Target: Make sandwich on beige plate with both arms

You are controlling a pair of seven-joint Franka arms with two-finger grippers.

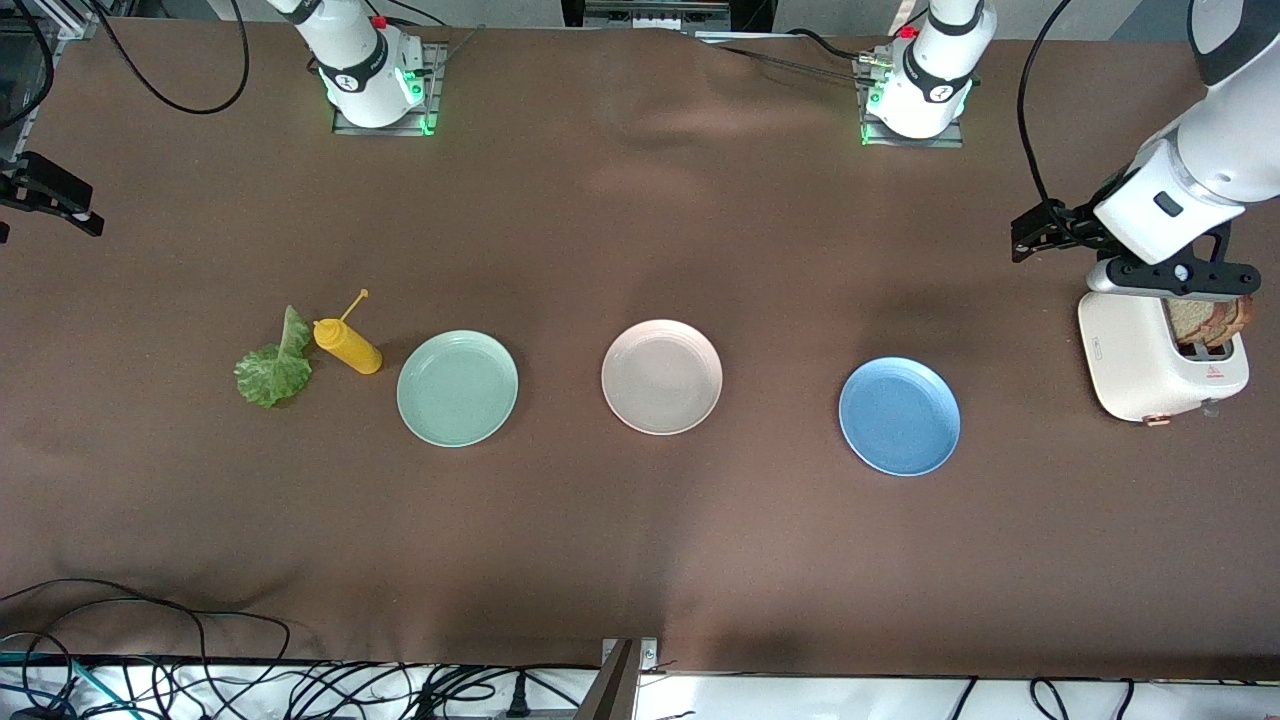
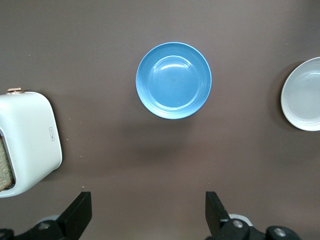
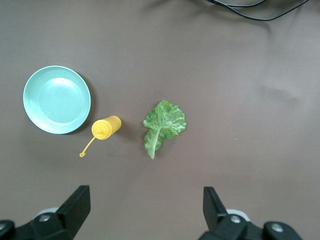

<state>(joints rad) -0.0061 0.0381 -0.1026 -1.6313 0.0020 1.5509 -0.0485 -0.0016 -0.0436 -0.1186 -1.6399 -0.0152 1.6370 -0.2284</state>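
Note:
The beige plate [image 1: 661, 376] lies bare at the table's middle, and its edge shows in the left wrist view [image 2: 304, 95]. No assembled sandwich is in view. Brown toast slices [image 1: 1212, 320] stand in a white toaster [image 1: 1150, 360] at the left arm's end. A green lettuce leaf [image 1: 275, 362] lies on the cloth at the right arm's end. My left gripper [image 2: 148, 215] hangs open and holds nothing, up in the air beside the toaster [image 2: 27, 142]. My right gripper [image 3: 146, 215] is open too, high over the cloth near the lettuce leaf [image 3: 162, 125].
A mint green plate [image 1: 457, 387] and a yellow squeeze bottle [image 1: 348, 346] lie between the lettuce and the beige plate. A blue plate [image 1: 899, 415] sits between the beige plate and the toaster. Cables run along the table's front edge.

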